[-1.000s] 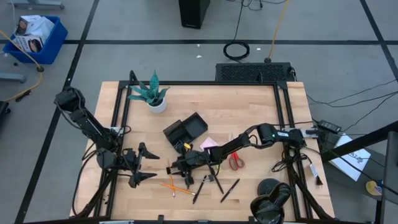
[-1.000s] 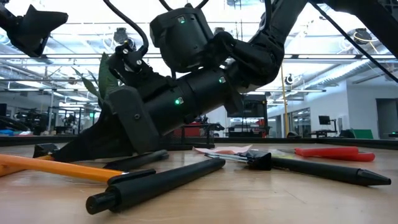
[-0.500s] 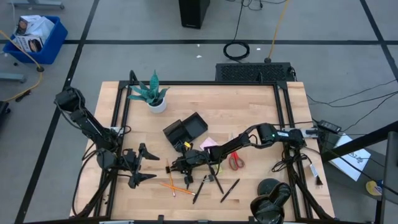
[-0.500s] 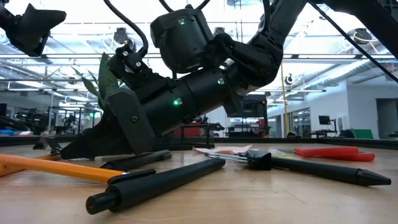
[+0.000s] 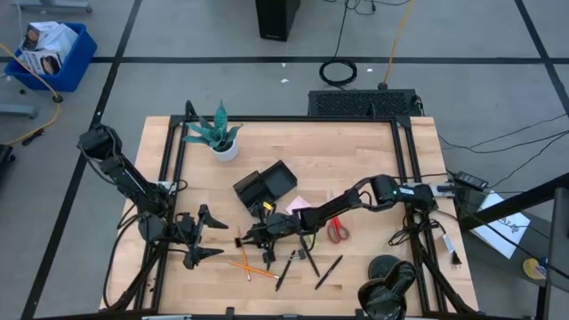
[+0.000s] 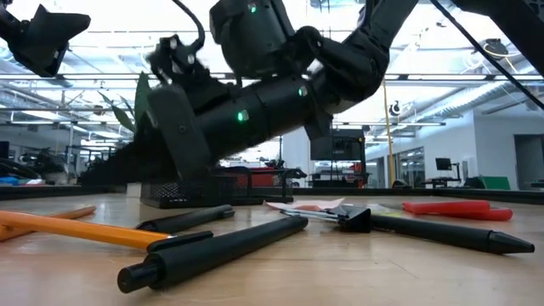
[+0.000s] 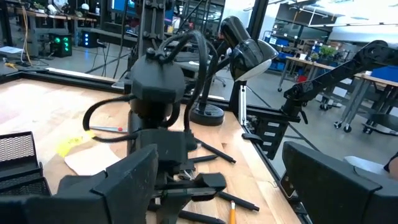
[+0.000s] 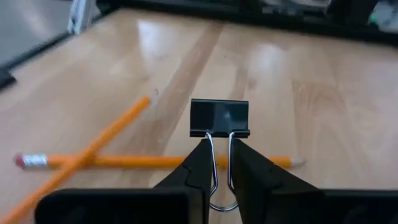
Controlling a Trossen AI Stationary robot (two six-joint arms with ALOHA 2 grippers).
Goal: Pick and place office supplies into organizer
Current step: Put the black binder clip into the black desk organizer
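Observation:
My right gripper point(image 5: 240, 239) reaches across the table's middle and is shut on a small black binder clip point(image 8: 219, 118). It hovers over two crossed orange pencils point(image 8: 93, 149) near the front. My left gripper point(image 5: 210, 236) waits open just to the left of it, touching nothing. The black organizer point(image 5: 265, 187) stands behind them toward the far side. The pink sticky pad point(image 5: 299, 204), red-handled scissors point(image 5: 338, 231) and black pens point(image 5: 286, 269) lie on the wood beside the right arm. My right gripper pinches the binder clip's wire handles point(image 8: 214, 158) between its two fingers point(image 8: 196, 165), coming from the table's right. The clip's black body point(image 8: 219, 118) sticks out beyond the fingertips. It appears lifted off the wood, above the pencils.
A potted plant point(image 5: 218, 135) stands at the far left of the table. In the low view a black pen point(image 6: 212, 249) and an orange pencil point(image 6: 76, 227) lie close to the near edge, with the scissors point(image 6: 459, 207) farther right. Bare wood lies at the far right.
My right gripper has risen from the tabletop with the binder clip, and it shows higher in the low view, uncovering the organizer's mesh behind it. It has shifted slightly toward the table's left. The left arm has kept still.

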